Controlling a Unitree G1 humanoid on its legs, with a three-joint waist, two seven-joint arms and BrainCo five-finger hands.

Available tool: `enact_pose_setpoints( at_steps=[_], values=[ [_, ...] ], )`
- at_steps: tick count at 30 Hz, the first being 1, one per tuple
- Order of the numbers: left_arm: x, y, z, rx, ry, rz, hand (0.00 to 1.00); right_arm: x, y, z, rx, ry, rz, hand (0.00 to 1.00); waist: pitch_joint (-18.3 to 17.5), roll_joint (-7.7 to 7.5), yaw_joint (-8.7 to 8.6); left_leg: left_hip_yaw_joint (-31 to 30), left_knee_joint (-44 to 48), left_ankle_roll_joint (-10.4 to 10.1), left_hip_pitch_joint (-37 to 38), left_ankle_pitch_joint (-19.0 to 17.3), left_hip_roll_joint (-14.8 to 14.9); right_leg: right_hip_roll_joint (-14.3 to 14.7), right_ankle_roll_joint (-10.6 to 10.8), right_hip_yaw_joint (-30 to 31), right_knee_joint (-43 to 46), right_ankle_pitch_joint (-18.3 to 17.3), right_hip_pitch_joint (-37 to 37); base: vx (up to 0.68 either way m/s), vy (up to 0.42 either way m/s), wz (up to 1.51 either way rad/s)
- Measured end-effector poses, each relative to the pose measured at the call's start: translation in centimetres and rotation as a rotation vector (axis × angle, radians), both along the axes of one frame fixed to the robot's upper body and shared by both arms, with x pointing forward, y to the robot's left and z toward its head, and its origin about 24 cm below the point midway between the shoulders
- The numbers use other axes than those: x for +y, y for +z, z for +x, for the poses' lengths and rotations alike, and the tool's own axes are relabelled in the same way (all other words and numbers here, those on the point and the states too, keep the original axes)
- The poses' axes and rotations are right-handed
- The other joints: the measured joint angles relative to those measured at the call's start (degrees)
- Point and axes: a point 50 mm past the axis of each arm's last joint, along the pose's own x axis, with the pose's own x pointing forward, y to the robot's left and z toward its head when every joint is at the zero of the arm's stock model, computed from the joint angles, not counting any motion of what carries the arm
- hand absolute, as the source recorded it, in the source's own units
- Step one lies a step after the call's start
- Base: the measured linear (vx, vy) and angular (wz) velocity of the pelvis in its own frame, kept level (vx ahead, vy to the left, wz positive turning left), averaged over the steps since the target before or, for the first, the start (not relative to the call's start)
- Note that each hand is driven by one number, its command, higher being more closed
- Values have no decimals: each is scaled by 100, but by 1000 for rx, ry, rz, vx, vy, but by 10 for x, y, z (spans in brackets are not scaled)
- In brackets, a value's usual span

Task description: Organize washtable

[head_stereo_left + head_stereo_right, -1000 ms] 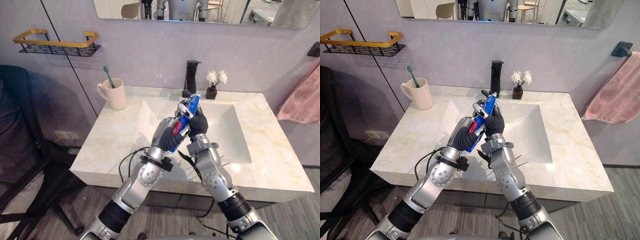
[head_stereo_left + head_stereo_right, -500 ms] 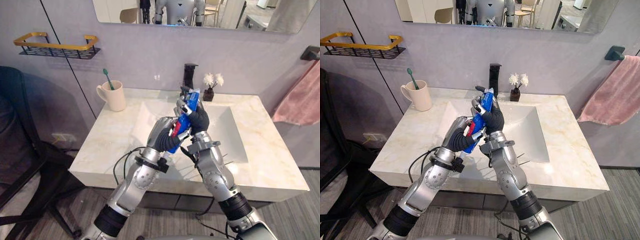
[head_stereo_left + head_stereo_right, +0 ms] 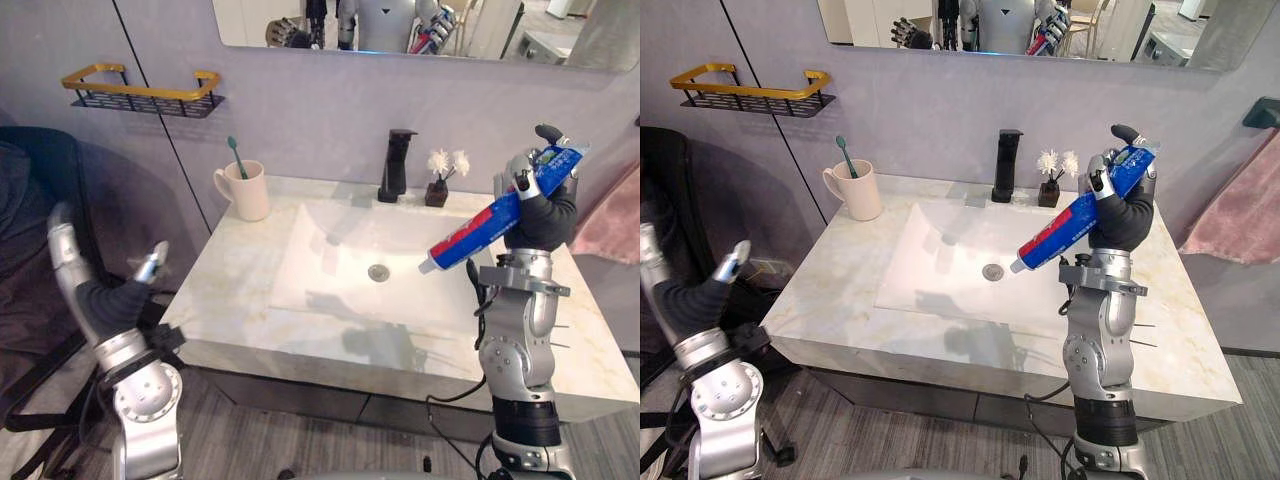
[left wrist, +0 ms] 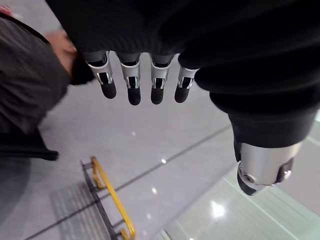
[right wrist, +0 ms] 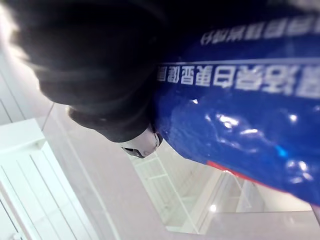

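Note:
A blue, red and white toothpaste tube [image 3: 498, 214] is held up at a slant over the right side of the sink basin [image 3: 330, 262], cap end pointing down toward the drain. My right hand [image 3: 545, 212] is shut on its upper end; the blue tube [image 5: 240, 115] shows pressed against that hand in the right wrist view. My left hand [image 3: 112, 300] is off the counter's front left corner, open, fingers [image 4: 132, 85] straight and holding nothing. A cream cup [image 3: 243, 190] with a green toothbrush stands at the counter's back left.
A black faucet [image 3: 397, 165] and a small vase of white flowers [image 3: 440, 180] stand behind the basin. A gold-rimmed wire shelf [image 3: 140, 88] hangs on the wall at the left. A pink towel [image 3: 612, 215] hangs to the right. The marble counter [image 3: 235, 280] surrounds the basin.
My left hand let go of the tube, opened and swung up and out to the far left. My right hand carried the tube up and to the right. The camera also shifted.

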Motion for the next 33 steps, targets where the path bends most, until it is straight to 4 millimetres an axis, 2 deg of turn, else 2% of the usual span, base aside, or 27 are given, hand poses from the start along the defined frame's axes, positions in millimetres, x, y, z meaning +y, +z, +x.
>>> enact_pose_setpoints(
  at_steps=[3,5,6,7,8,10,12,16,17,19,22,26,28,29,31,33],
  values=[
    [16,-37,-16,116,70,-133,0,-6,-6,-4,28,-59,-26,100,0,-1,-4,-49,-3,-1,18,1,-16,-15,7,-53,-22,-6,59,-23,-13,10],
    [22,-80,-34,283,98,-266,0,-12,-9,-7,50,-115,-51,100,1,0,-2,-102,-6,-1,4,1,-32,-33,22,-105,-15,-19,67,-26,-12,11],
    [22,-92,-39,329,105,-304,0,-13,-10,-7,55,-125,-55,100,1,0,1,-104,-7,-1,1,1,-33,-34,23,-110,-15,-20,67,-34,-11,7],
    [20,-108,-46,391,108,-353,0,-15,-11,-8,62,-147,-66,100,3,-6,6,-107,-9,-1,0,1,-35,-37,25,-117,-13,-21,68,-37,-11,6],
    [16,-132,-57,489,119,-429,0,-17,-13,-10,71,-171,-66,100,10,-20,9,-111,-13,-2,-8,0,-40,-44,23,-136,-1,-37,66,-47,-14,7],
    [8,-156,-71,593,116,-508,0,-17,-14,-10,80,-197,-69,100,15,-26,6,-124,-21,-2,-19,0,-57,-67,62,-161,31,-78,53,-39,-9,10],
    [-9,-181,-83,705,87,-607,0,-19,-17,-12,99,-238,-69,100,30,-57,6,-175,-44,-15,-63,-7,-84,-103,31,-258,69,-145,43,-35,-6,19],
    [-28,-199,-92,811,0,-672,0,-20,-19,-13,115,-299,-80,100,30,-127,53,-254,-11,-6,-172,-1,-91,-108,39,-305,69,-149,-41,0,-13,8],
    [-33,-204,-93,838,-24,-689,0,-21,-18,-13,120,-330,-90,100,41,-139,125,-264,-6,-5,-206,1,-91,-106,63,-319,65,-132,-63,24,-18,4],
    [-41,-209,-93,864,-63,-708,0,-23,-19,-14,131,-380,-106,100,59,-166,159,-289,-5,-2,-216,3,-99,-107,65,-337,59,-132,-61,26,-18,6],
    [-48,-214,-93,908,-117,-718,0,-24,-6,-2,94,-438,-109,100,93,-197,158,-392,-3,5,-285,8,-107,-108,68,-417,47,-135,-53,22,-21,12],
    [-58,-221,-87,974,-213,-708,0,-29,24,23,22,-491,-136,100,135,-212,335,-489,-2,11,-393,33,-109,-105,68,-501,47,-135,-95,-11,-17,12],
    [-58,-221,-86,978,-221,-701,0,-29,55,38,-60,-503,-171,100,235,-209,372,-598,-3,2,-514,81,-102,-98,68,-613,49,-135,-157,-50,-25,23],
    [-57,-221,-86,989,-232,-689,0,-28,74,44,-108,-502,-191,100,341,-212,490,-605,-3,-9,-524,89,-83,-82,67,-615,50,-134,-164,-73,-33,17],
    [-55,-223,-90,1016,-231,-686,0,-27,98,50,-169,-509,-210,100,366,-211,642,-684,-3,-31,-632,106,-84,-64,67,-687,51,-134,-231,-47,-27,18],
    [-55,-225,-93,1027,-227,-688,0,-21,123,56,-229,-503,-223,100,452,-214,733,-830,-2,-33,-748,173,-87,-50,66,-827,51,-134,-270,-4,-26,31]
  ],
)
